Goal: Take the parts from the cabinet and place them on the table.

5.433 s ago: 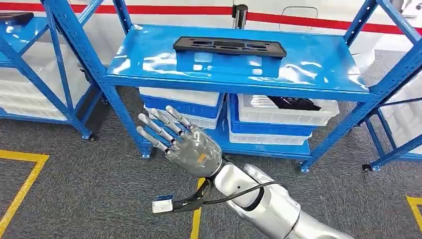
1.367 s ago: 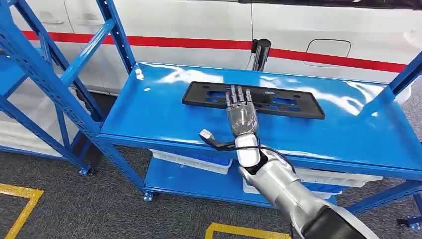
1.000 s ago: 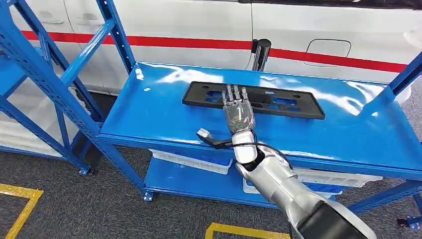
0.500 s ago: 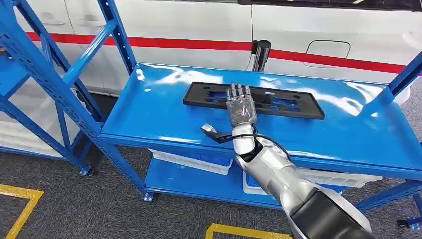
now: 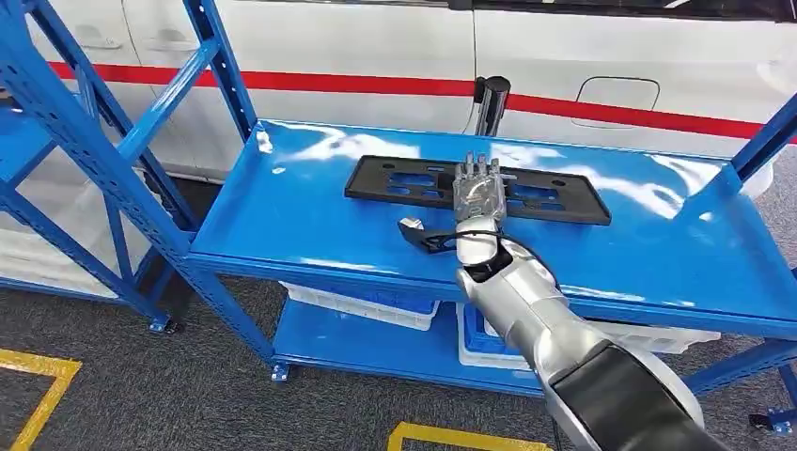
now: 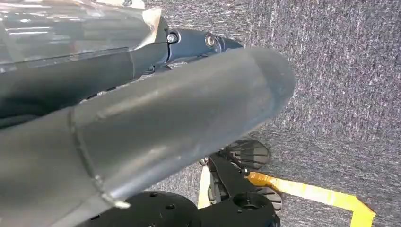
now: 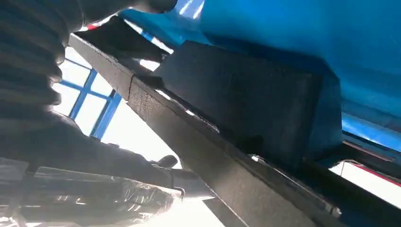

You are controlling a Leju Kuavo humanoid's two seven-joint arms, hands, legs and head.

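As the right hand (image 5: pixel 476 191) lies with fingers straight and close together on the black part (image 5: pixel 395 178), this long, stiff, light plate seems best gripped at its near edge.

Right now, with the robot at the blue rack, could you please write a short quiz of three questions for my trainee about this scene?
1. True or false: the black plastic part lies on the rack's top shelf.
2. Which hand reaches over that part? A. left hand B. right hand
3. Fill in: under the top shelf stand white ____ on the lower shelf.

Key: 1 true. 2 B; it does not grip the part yet. 3 bins.
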